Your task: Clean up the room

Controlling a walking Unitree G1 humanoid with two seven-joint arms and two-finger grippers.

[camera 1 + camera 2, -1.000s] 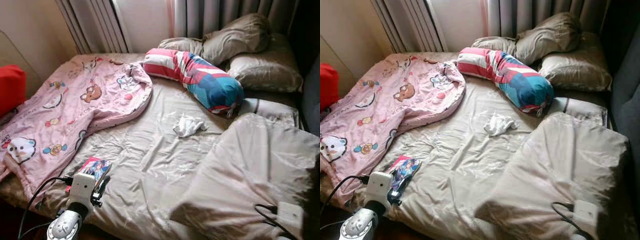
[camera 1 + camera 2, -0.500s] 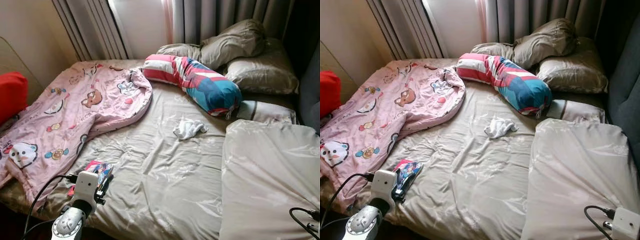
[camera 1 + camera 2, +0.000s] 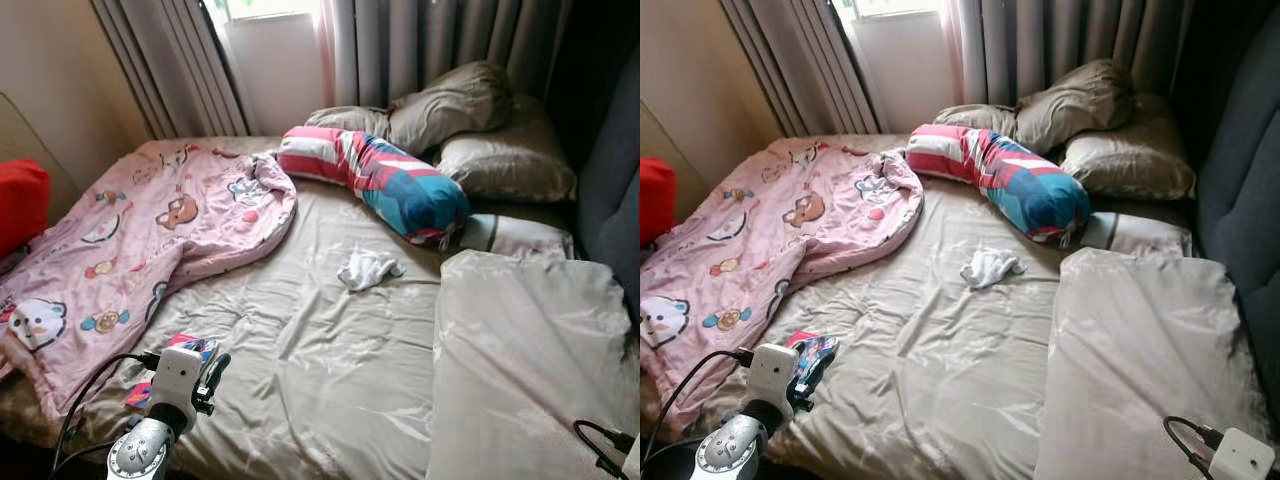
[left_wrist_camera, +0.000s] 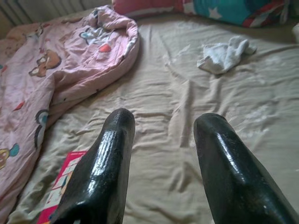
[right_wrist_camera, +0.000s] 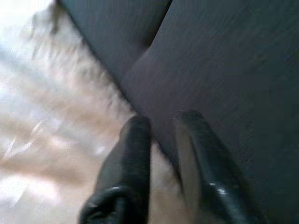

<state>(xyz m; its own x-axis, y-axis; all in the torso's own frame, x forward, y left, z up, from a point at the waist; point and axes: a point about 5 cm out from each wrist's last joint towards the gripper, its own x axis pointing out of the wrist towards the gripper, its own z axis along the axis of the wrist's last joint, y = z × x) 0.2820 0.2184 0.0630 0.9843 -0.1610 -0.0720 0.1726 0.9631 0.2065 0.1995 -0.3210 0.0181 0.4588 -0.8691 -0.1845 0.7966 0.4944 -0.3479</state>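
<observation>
Site: unmade bed (image 3: pixel 330 400) under a tan sheet; task is to tidy the room.
Nearest item: small bright booklet (image 3: pixel 812 356) lying flat on the sheet at the near edge of the bed, just clear of the hem of the pink blanket (image 3: pixel 140 240).
Booklet handling: judged light, thin and fairly stiff, with a slick cover; flat on soft bedding, it is best taken by a free edge or corner.
Second item: crumpled white cloth (image 3: pixel 366 269) mid-bed, just in front of the striped bolster (image 3: pixel 385 180); judged soft and light, to be pinched anywhere on its raised folds.
Left pincer (image 4: pixel 163 135): fingers apart, holding nothing, poised just above the booklet and aimed along the sheet towards the cloth, well apart from it.
Right pincer (image 5: pixel 161 133): fingers a narrow gap apart, empty, at the bed's right side against dark upholstery, above the folded duvet (image 3: pixel 1135 340).
</observation>
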